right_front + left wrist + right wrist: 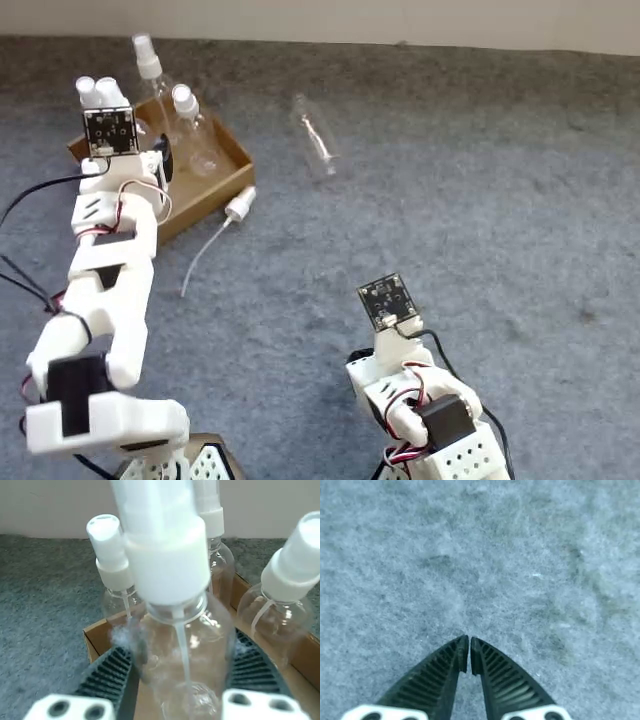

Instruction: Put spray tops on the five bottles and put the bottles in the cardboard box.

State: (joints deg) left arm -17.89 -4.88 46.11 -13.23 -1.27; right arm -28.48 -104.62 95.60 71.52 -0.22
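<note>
High view: the left arm (108,262) extends to the cardboard box (205,208) at the far left of the grey carpet (480,200). Four white spray tops rise from the box. The wrist camera covers the gripper here. A loose bottle (315,145) without a top lies on its side on the carpet, well apart from the box. Its long axis runs near to far, neck toward the far edge. A loose spray top (241,205) lies just beside the box's near right corner, with its dip tube trailing toward the near left. The right arm (410,390) sits folded at the near edge.

Left wrist view: the left gripper (181,680) is clamped on the body of a capped bottle (185,630). This bottle stands upright, top upward, inside the box wall (95,637). Three further capped bottles stand upright beyond it.

Right wrist view: the right gripper (469,652) hangs above bare carpet, jaws closed to a thin slit, gripping nothing
</note>
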